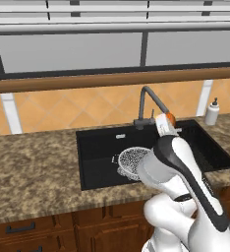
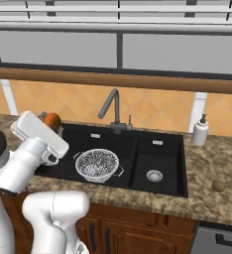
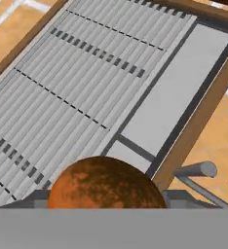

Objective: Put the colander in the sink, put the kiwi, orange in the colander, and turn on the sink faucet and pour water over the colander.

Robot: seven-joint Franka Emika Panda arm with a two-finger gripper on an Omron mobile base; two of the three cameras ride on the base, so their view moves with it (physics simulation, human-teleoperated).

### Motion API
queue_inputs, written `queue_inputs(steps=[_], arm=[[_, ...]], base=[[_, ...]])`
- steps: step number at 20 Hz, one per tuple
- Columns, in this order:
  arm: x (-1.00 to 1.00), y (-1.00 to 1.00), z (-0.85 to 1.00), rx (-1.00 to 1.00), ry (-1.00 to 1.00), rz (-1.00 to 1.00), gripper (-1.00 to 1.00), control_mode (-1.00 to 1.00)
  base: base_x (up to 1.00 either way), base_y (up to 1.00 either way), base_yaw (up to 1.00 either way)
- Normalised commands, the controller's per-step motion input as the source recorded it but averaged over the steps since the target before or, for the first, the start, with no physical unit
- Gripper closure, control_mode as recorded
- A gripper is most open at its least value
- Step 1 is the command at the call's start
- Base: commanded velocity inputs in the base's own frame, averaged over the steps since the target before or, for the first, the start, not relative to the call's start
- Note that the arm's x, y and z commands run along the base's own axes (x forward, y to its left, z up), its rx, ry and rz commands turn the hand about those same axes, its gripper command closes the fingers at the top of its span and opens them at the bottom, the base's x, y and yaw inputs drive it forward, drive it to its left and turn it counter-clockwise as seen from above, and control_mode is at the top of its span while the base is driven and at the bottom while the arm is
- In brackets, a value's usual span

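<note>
My gripper (image 1: 170, 120) (image 2: 54, 123) is shut on the orange (image 1: 170, 118) (image 2: 52, 120) (image 3: 106, 185), raised above the sink and tilted up toward the window. The silver mesh colander (image 1: 133, 160) (image 2: 96, 163) sits upright in the wider basin of the black sink (image 1: 95, 147) (image 2: 73, 139), below and in front of the hand. On the counter right of the sink lies the brown kiwi (image 2: 218, 186). The dark sink faucet (image 1: 149, 101) (image 2: 113, 106) (image 3: 196, 170) stands behind the basins, its spout angled over the wider one. The water is out of view.
A white soap dispenser (image 1: 213, 112) (image 2: 201, 130) stands at the back right of the sink. The narrower basin (image 2: 155, 161) lies right of the colander. A window with blinds (image 3: 86, 82) spans the wall above the tiled backsplash. Granite counter (image 1: 33, 167) stretches left.
</note>
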Motion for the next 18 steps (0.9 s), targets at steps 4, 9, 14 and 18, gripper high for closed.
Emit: queue_inputs(steps=[4, 9, 14, 18], arm=[[0.00, 0.58, 0.38, -0.73, 0.37, 0.02, 1.00, -1.00], [-0.05, 0.31, 0.44, -0.64, 0.16, 0.00, 1.00, -1.00], [-0.65, 0.06, 0.08, -0.72, -0.13, -0.02, 1.00, -1.00], [-0.75, 0.01, -0.07, -0.43, -0.37, -0.13, 1.00, -1.00]], base=[[0.00, 0.00, 0.00], [0.00, 0.00, 0.00], [0.00, 0.00, 0.00], [0.00, 0.00, 0.00]])
